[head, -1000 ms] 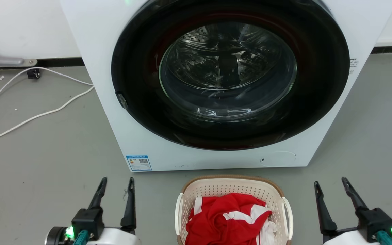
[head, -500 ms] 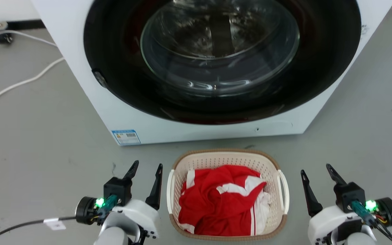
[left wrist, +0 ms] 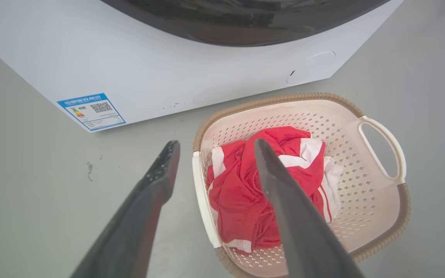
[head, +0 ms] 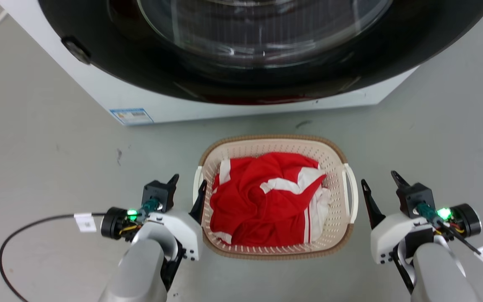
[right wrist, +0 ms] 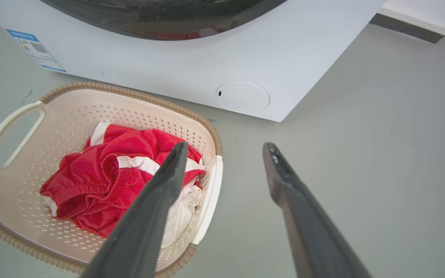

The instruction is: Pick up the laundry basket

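The laundry basket (head: 273,139) stands on the grey floor just before the washing machine, cream and perforated with a brown rim, holding a red and white garment (head: 262,201). My left gripper (head: 188,181) is open at the basket's left side, its inner finger close to the white left handle (head: 196,184). In the left wrist view that gripper (left wrist: 216,143) spans the left handle (left wrist: 204,204); the basket (left wrist: 361,185) lies beyond. My right gripper (head: 379,177) is open, a short gap right of the right handle (head: 352,193). In the right wrist view, that gripper (right wrist: 226,145) has the handle (right wrist: 211,193) between its fingers' lines.
The white washing machine (head: 141,100) with its dark round door (head: 266,79) rises right behind the basket. A black cable (head: 15,235) loops from my left gripper beside my left arm. Bare grey floor lies to both sides of the basket.
The head camera has tilted down, so the machine slid up the view. Both arms have moved inward and forward; the left gripper now sits at the basket's left handle, the right one nearer the right handle.
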You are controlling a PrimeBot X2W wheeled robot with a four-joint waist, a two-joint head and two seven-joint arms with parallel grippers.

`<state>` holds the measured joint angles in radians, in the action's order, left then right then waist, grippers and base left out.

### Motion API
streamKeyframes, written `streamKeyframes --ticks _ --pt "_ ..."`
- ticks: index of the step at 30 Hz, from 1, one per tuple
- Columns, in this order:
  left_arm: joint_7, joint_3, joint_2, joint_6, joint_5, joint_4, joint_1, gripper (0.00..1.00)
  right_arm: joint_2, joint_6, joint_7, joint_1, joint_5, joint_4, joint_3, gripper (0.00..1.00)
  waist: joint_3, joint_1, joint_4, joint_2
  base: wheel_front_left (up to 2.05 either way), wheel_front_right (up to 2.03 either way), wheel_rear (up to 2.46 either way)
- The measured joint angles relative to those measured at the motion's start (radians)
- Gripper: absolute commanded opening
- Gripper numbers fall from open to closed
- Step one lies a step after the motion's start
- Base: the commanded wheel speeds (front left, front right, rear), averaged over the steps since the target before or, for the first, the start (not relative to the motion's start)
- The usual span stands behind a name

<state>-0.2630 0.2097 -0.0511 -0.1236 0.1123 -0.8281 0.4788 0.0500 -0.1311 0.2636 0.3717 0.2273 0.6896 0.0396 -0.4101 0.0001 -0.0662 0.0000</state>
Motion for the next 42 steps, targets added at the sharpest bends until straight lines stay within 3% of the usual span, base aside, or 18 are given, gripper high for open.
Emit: streamKeyframes --ticks 19,42 --pt "0.0 0.107 0.001 -0.006 0.064 -0.314 0.28 1.0 0.0 0.0 0.0 0.252 0.091 0.274 0.068 1.0 -0.284 0.0 -0.008 0.0 0.0 0.0 0.0" --pt "0.004 0.286 0.001 -0.006 0.183 -0.428 0.422 1.0 0.0 0.0 0.0 0.413 0.116 0.461 0.079 1.0 -0.472 0.0 0.003 -0.0001 0.0 0.0 0.0"
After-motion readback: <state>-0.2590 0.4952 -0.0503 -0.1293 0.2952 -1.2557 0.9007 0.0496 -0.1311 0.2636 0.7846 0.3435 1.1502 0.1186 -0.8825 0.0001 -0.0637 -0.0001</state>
